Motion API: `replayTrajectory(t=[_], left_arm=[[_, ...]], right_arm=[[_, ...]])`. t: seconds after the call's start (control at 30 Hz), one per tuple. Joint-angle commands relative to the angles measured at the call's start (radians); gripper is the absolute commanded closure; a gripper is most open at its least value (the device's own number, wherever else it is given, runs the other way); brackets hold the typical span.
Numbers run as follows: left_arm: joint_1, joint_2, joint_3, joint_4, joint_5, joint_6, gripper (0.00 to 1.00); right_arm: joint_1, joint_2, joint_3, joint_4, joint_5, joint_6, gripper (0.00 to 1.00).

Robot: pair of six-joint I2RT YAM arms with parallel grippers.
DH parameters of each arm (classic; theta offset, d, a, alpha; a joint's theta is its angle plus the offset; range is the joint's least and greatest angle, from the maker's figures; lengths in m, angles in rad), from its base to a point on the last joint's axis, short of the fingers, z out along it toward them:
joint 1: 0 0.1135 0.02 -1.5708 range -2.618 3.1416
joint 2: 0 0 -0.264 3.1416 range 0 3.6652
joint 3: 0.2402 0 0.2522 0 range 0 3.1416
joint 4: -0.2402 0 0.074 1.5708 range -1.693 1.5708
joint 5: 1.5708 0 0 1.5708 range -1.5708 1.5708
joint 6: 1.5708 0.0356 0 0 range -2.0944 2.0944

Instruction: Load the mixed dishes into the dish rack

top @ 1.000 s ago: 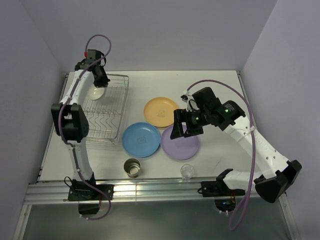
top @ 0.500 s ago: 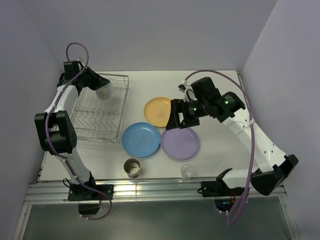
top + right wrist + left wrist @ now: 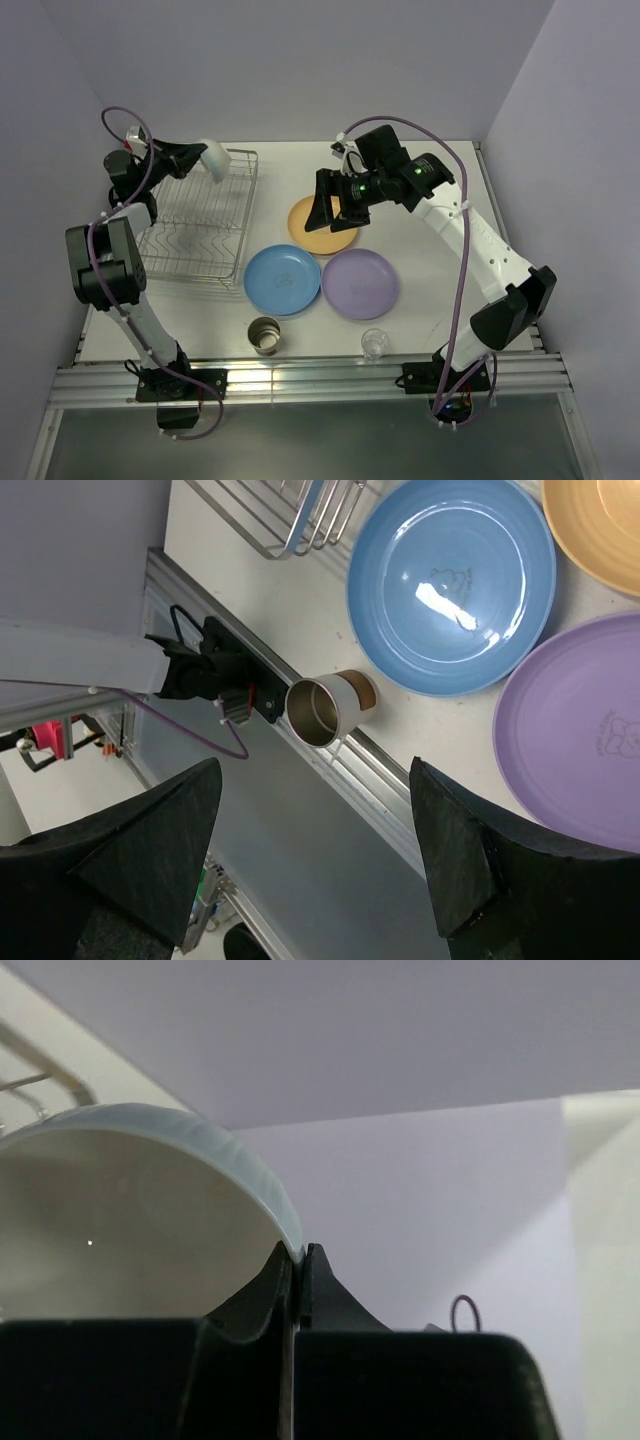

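Note:
My left gripper (image 3: 200, 158) is shut on the rim of the white bowl (image 3: 214, 159), which it holds tilted in the air over the far edge of the dish rack (image 3: 200, 225). The left wrist view shows the bowl's (image 3: 120, 1210) rim pinched in that gripper (image 3: 298, 1256). My right gripper (image 3: 335, 208) hangs open and empty above the yellow-orange plate (image 3: 322, 228). The blue plate (image 3: 282, 280), purple plate (image 3: 360, 284), steel cup (image 3: 265, 335) and clear glass (image 3: 374, 343) sit on the table. In the right wrist view, the right gripper (image 3: 315, 770) looks down on the blue plate (image 3: 450, 580), purple plate (image 3: 580, 740) and cup (image 3: 330, 705).
The rack stands at the table's left, close to the left wall. Cup and glass stand near the front metal rail (image 3: 320, 375). The right arm's purple cable (image 3: 462, 290) loops over the right side. A rack corner (image 3: 290, 520) shows in the right wrist view.
The left arm has swung back and to the left, and the bowl has risen from inside the rack to its far edge. The right gripper moved from above the purple plate to above the yellow-orange one.

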Motion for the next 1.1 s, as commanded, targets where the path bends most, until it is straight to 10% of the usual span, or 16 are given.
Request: replayTrajectory(t=[0.0, 0.6, 1.07], left_arm=[[-0.004, 0.093, -0.008, 0.558, 0.062, -0.324, 1.0], [-0.021, 0.364, 0.111, 0.843, 0.183, -0.541, 1.0], [-0.029, 0.461, 0.237, 0.737, 0.238, -0.507, 1.0]], right_arm=[[0.0, 0.004, 0.045, 0.033, -0.015, -0.002, 0.17], [0.011, 0.103, 0.031, 0.09, -0.014, -0.028, 0.18], [0.052, 0.54, 0.54, 0.402, 0.041, 0.067, 0.18]])
